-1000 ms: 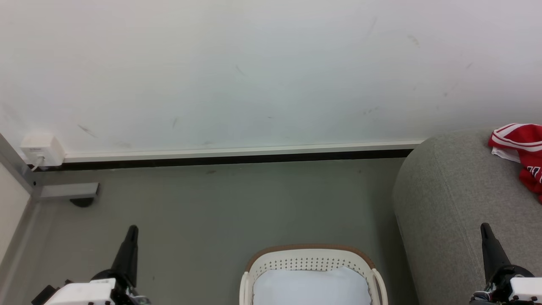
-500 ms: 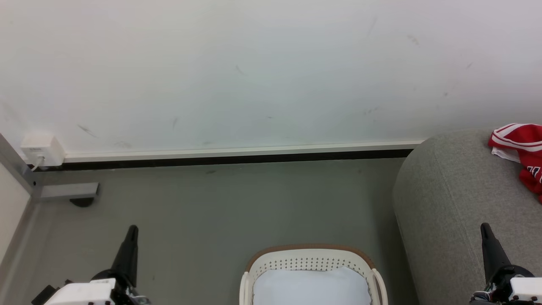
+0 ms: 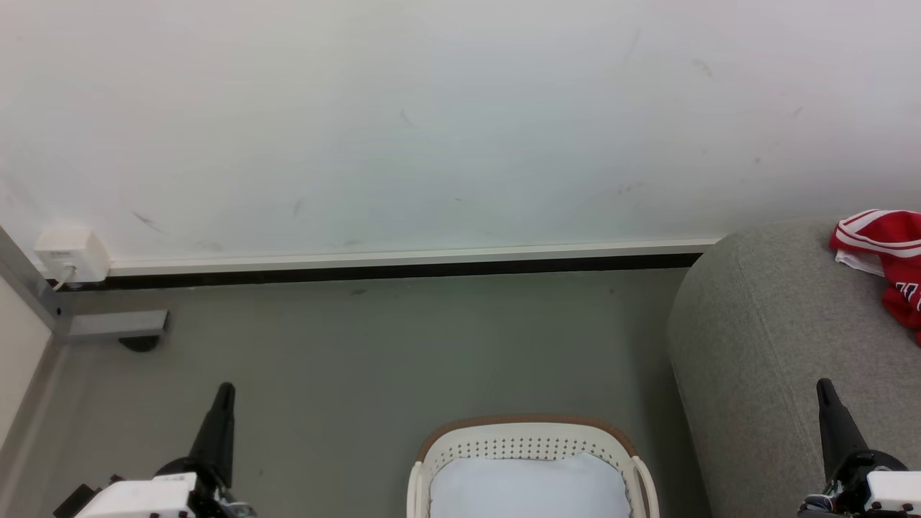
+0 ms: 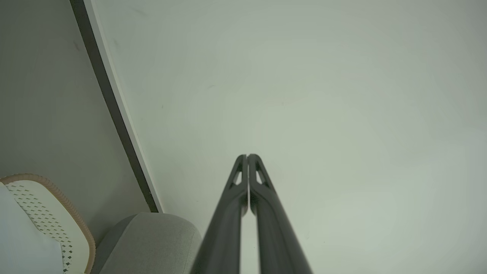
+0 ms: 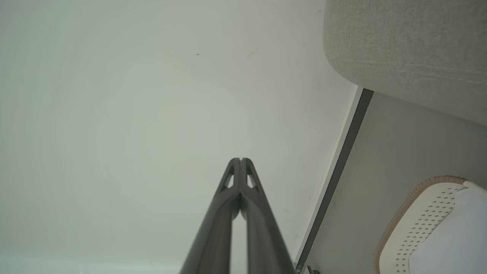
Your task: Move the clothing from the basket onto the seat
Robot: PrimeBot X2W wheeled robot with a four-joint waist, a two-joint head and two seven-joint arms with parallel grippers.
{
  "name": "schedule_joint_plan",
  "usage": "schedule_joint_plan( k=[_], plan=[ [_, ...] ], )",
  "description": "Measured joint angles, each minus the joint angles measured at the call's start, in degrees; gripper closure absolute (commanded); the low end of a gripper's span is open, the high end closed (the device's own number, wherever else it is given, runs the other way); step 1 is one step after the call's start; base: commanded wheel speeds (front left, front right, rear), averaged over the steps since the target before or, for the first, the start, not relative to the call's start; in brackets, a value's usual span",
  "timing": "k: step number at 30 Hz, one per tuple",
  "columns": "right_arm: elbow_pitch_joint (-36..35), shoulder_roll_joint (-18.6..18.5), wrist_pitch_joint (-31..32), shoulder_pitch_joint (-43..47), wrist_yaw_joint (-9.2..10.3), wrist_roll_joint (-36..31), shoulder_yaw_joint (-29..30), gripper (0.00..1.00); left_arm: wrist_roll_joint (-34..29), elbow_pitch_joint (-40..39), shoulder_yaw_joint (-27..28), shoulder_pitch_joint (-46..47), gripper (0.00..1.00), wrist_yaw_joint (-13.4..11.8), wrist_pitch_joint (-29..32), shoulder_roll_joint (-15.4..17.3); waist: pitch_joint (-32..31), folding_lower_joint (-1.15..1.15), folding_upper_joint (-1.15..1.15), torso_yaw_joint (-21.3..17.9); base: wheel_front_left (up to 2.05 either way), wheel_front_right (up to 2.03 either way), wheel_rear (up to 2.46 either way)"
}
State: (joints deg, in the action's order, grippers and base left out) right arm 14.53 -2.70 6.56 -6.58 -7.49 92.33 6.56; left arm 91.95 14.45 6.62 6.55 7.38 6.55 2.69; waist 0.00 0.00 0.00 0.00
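The clothing (image 3: 886,266) is a crumpled red heap with white stripes along one hem, lying on top of the grey seat (image 3: 755,338) at the head view's right edge. The frame cuts it off, and its white lettering is too partial to read. The basket (image 3: 529,424) stands on the floor just left of the seat, cropped by the bottom edge, pale bottom showing. The left gripper (image 4: 247,156) and right gripper (image 5: 240,160) are both clenched, fingers pressed together on nothing.

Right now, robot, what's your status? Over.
Left fingers shut, right fingers shut, both empty. Clothing lies on seat; visible part of basket holds none. Nothing in the way.
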Motion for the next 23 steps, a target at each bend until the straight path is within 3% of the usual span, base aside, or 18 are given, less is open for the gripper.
schedule_joint_plan(
  k=[23],
  plan=[
    [0.0, 0.0, 0.0, 0.0, 0.0, 0.0, 0.0, 1.0, 0.0, 0.0, 0.0, 0.0, 1.0, 0.0, 0.0, 0.0, 0.0, 0.0, 0.0, 0.0, 0.0, 0.0, 0.0]
  ],
)
